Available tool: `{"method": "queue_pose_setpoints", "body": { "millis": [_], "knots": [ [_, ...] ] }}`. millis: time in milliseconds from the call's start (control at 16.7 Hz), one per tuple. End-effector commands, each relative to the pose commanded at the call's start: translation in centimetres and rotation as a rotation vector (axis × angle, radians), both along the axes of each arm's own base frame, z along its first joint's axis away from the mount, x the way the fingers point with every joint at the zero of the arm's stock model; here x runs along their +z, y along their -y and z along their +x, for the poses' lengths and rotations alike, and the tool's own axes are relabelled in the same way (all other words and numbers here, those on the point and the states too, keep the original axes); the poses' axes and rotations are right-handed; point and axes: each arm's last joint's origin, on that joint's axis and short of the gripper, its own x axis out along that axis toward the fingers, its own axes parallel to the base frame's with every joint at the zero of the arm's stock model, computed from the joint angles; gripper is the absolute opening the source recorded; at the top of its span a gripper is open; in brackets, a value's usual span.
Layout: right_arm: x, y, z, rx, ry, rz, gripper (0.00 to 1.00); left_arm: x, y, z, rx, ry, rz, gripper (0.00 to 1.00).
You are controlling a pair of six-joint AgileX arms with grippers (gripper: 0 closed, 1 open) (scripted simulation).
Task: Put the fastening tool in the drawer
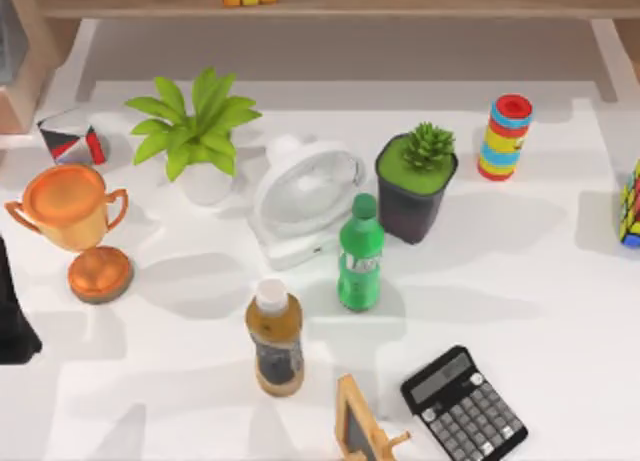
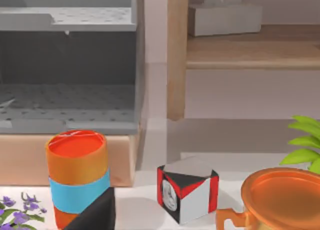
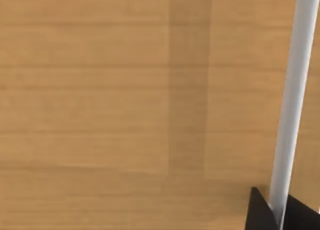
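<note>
The fastening tool is out of view. The drawer [image 2: 70, 98] is a grey tray with a dotted floor. It stands open in a wooden cabinet [image 1: 22, 76] at the table's far left corner. My left arm [image 1: 14, 316] is a dark shape at the left edge of the table. A dark part of my left gripper [image 2: 95, 212] points toward the drawer from a distance. In the right wrist view, a dark part of my right gripper [image 3: 262, 212] lies over wooden boards, beside a white bar [image 3: 292, 100].
Between the left arm and the drawer stand an orange-and-blue cylinder [image 2: 77, 175], a red-black-white cube [image 1: 70, 139] and an orange trophy [image 1: 75, 216]. Mid-table hold a leafy plant [image 1: 195, 131], white fan [image 1: 305, 196], dark pot [image 1: 415, 186], green bottle [image 1: 360, 256] and brown bottle [image 1: 275, 341]. A black calculator [image 1: 463, 406] lies front right.
</note>
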Motion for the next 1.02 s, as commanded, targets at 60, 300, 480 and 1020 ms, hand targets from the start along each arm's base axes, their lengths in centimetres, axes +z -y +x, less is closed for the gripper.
{"method": "queue_pose_setpoints", "body": {
  "millis": [60,300,480,1020],
  "knots": [
    [-0.1,0.0,0.0,-0.002,-0.004,0.005,0.00,0.0,0.0,0.0,0.000,0.000,0.000,1.00],
    [0.0,0.3,1.7,-0.004,-0.001,0.002,0.00,0.0,0.0,0.0,0.000,0.000,0.000,1.00],
    [-0.1,0.3,4.3,-0.005,-0.002,0.003,0.00,0.0,0.0,0.0,0.000,0.000,0.000,1.00],
    [-0.1,0.3,6.4,-0.009,-0.005,0.008,0.00,0.0,0.0,0.0,0.000,0.000,0.000,1.00]
  ]
}}
